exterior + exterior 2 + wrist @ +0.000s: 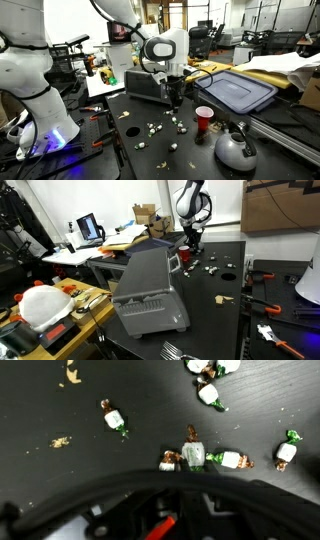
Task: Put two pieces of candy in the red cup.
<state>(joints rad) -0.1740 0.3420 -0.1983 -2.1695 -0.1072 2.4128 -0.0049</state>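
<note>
Fingers (176,97): can't tell their width or whether they hold anything. They hang near the red cup (204,118), not over it. Pieces of candy (193,455) lie scattered on the counter (190,162) beside the cup. Looks like the carry step. Next I'd move over the cup and let go.

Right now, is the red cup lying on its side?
No, the red cup stands upright, white rim facing up, beside the grey kettle.

The white jointed robot arm (160,47) bends downward, its black two-fingered tool (176,98) pointing straight down, the jaw gap unclear.
</note>
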